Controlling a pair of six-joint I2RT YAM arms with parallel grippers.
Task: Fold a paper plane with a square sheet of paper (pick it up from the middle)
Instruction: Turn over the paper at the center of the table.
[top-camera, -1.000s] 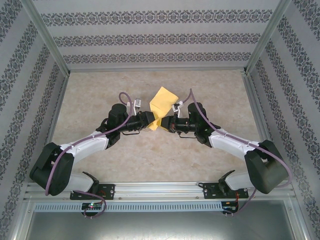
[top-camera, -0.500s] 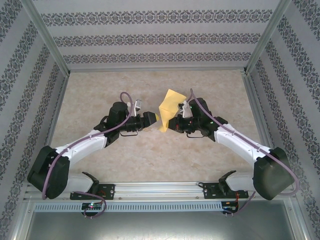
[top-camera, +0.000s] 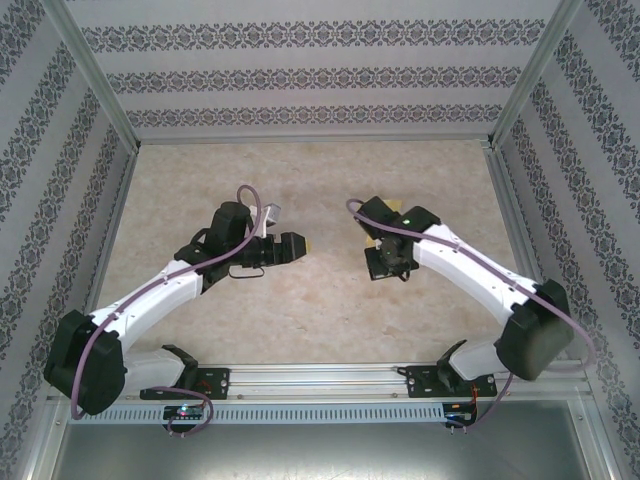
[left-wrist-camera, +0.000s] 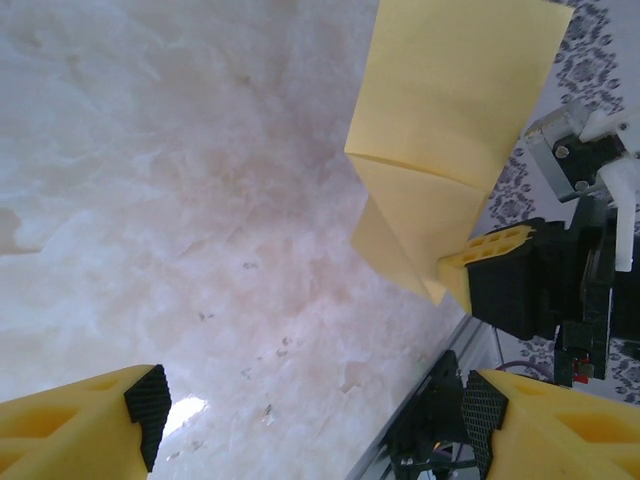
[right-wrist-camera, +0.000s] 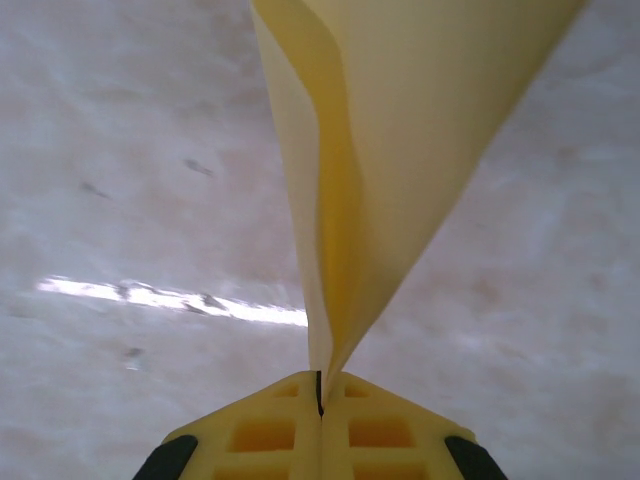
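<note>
Left gripper (top-camera: 298, 244): left of the table's middle, pointing towards the right arm. We record its jaws spread wide with nothing between them.
Table (top-camera: 300, 170): pale marbled top. We note a bare stretch between the two grippers.
Yellow paper (left-wrist-camera: 450, 100): folded, one crease across it, narrowing to a point. It is well apart from the left gripper. We cannot tell whether its far edge touches the table.
Right gripper (right-wrist-camera: 320, 398): right of middle. We record its jaws pressed together on the paper's pointed end.
</note>
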